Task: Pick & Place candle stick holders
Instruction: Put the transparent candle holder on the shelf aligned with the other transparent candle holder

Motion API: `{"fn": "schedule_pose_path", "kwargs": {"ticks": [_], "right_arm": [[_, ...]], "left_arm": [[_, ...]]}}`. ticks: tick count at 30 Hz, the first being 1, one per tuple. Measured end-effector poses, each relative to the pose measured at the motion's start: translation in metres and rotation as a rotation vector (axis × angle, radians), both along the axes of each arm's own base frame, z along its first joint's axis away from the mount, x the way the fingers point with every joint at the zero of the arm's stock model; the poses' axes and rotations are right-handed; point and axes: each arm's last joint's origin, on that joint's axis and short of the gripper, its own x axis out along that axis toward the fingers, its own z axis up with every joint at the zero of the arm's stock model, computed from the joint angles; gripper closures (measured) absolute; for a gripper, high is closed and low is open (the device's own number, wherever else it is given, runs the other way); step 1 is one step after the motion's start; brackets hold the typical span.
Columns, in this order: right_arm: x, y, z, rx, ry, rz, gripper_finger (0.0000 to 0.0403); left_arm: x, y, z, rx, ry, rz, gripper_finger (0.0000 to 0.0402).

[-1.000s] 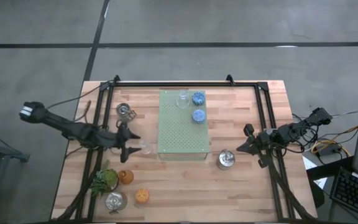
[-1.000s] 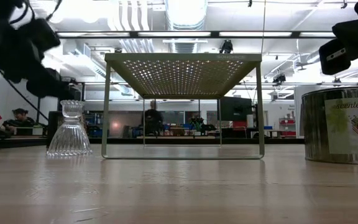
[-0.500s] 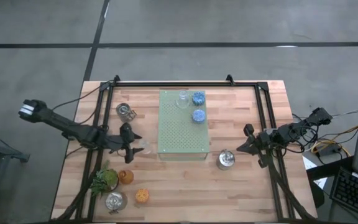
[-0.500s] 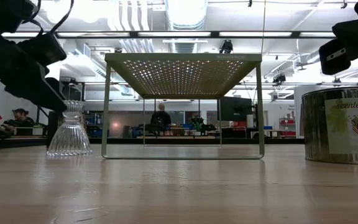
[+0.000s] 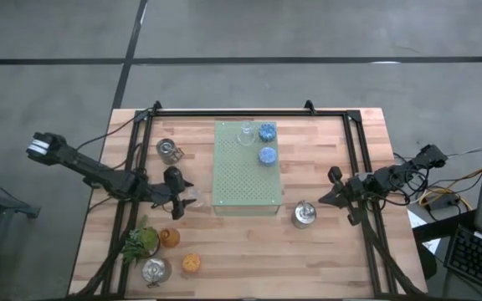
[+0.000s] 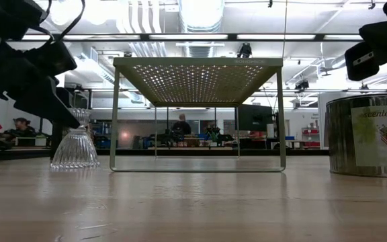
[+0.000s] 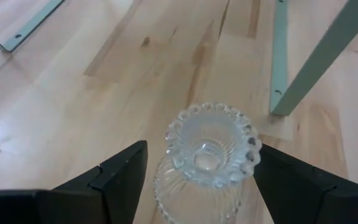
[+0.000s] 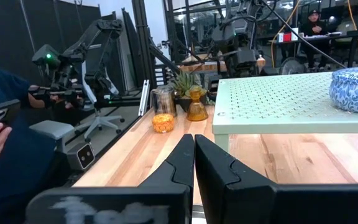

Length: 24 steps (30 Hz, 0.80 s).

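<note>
Left gripper (image 7: 197, 180) spread wide, one dark finger on each side of a clear glass candle holder (image 7: 207, 163), not touching it as far as the wrist view shows. Holder is small, ribbed glass with a beaded scalloped rim and a narrow socket in the middle; low view shows it upright (image 6: 76, 140) with a flared, skirt-like base on the wooden table (image 5: 325, 251), just beside the near-left leg of the pale green perforated board (image 5: 246, 167). From above the left gripper (image 5: 176, 194) sits at the board's left edge. On top of the board, at its far end: a second clear glass holder (image 5: 246, 133) and two blue holders (image 5: 267, 143). Near the table's front left: plant sprig (image 5: 141, 242), amber holder (image 5: 170, 237), orange holder (image 5: 192, 264), silver holder (image 5: 156, 270). Another silver holder (image 5: 168, 150) left of the board, one more (image 5: 304, 215) off its right front corner. Right gripper (image 8: 194, 155) pressed together, empty, waiting at the table's right side (image 5: 326, 198).
</note>
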Motion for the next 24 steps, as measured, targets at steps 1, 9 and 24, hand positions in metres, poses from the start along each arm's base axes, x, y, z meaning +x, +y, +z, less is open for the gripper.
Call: {"fn": "schedule_pose_path", "kwargs": {"ticks": [1, 9, 24], "right_arm": [[0.0000, 0.0000, 0.0000, 0.000, 0.000, 0.000, 0.0394], [0.0000, 0.0000, 0.0000, 0.000, 0.000, 0.000, 0.0394], [0.0000, 0.0000, 0.0000, 0.000, 0.000, 0.000, 0.0394]], "left_arm": [[0.0002, 0.0000, -0.0002, 0.002, 0.000, 0.002, 0.0124], [0.0006, 0.0000, 0.0000, 0.002, -0.004, 0.005, 0.0186], [0.0003, 0.0001, -0.0002, 0.002, -0.006, 0.005, 0.0269]]}}
